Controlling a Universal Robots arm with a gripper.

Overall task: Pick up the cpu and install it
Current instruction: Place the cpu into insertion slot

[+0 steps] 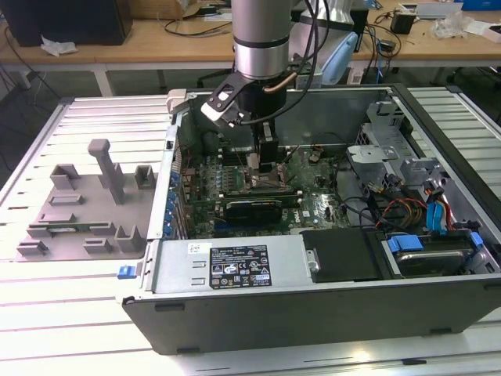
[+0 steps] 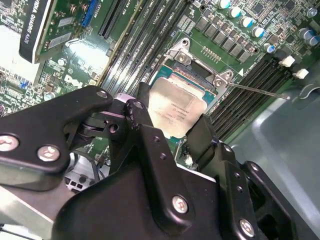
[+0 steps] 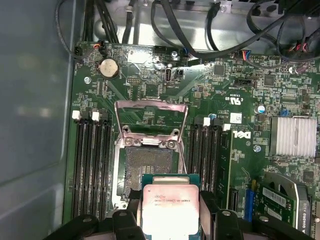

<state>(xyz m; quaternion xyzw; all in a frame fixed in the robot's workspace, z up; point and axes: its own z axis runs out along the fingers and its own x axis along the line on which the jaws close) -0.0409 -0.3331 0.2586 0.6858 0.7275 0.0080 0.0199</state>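
Black metal fingers (image 3: 132, 215) of the gripper (image 3: 170, 216) are clamped on the cpu (image 3: 170, 206), one pad on each of two opposite edges, so its silvery lid faces up between them in both wrist views. The cpu hangs over the near part of the open socket (image 3: 148, 167). It looks held above the socket rather than seated, since its outline sits off the dark pin field in the first wrist view; how much gap remains cannot be told. As a thing to handle, the cpu is judged light, thin and stiff. Its smooth metal top gives little friction, and its underside of contacts should not be touched. The narrow green rim at the sides is therefore the sensible hold, and that is where the pads bear now. A skewed grip could let it tip and strike the fine socket pins. Beyond the socket the hinged load plate (image 3: 152, 116) stands raised, and in the second wrist view the thin lever (image 2: 260, 92) juts out to one side. Banks of dark memory slots (image 3: 92, 165) flank the socket on the green motherboard (image 3: 210, 100). In the exterior view the arm (image 1: 262, 31) reaches down into the open computer case (image 1: 313, 313), which lies on a pale slatted table (image 1: 47, 329). Grey fixture blocks (image 1: 86, 211) stand on the exterior view's left, well apart from the gripper.
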